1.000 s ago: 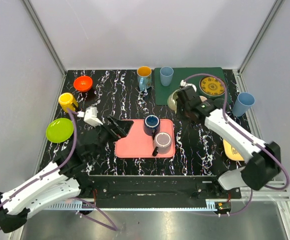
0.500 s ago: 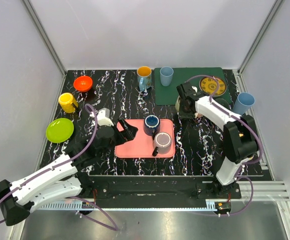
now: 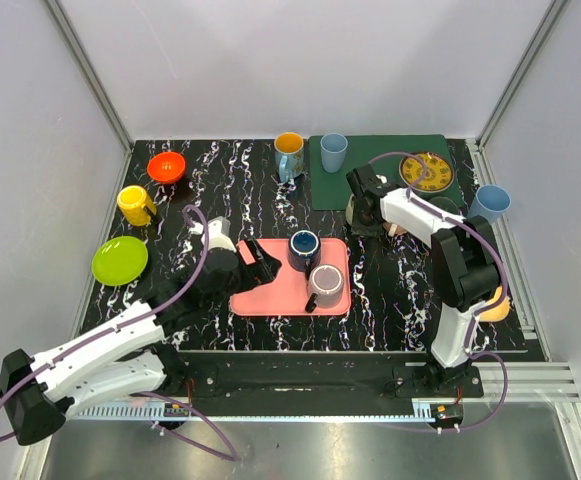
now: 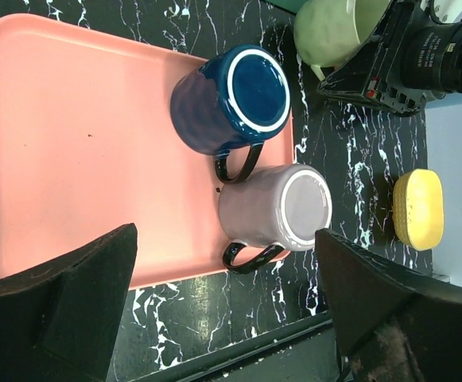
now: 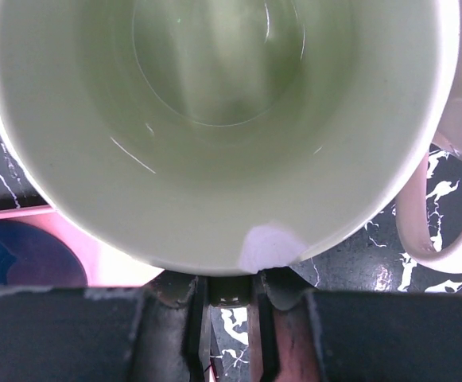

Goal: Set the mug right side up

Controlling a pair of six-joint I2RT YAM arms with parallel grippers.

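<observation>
Two mugs stand bottom-up on the pink tray in the left wrist view: a blue mug and, just below it in the frame, a grey mug, their handles close together. The left hand frames them from the lower corners, its dark fingers spread wide and holding nothing. At the top of that frame, off the tray, the pale green mug is tipped with its mouth toward the right hand. In the right wrist view the green mug's inside fills nearly everything. Its handle is pinched at the bottom centre between the closed fingers, and a pale handle loop shows at the right edge. From above, the right hand sits on the black marbled worktop at the lower left corner of the green mat, largely covering its mug. The left hand hovers at the tray's left edge.
</observation>
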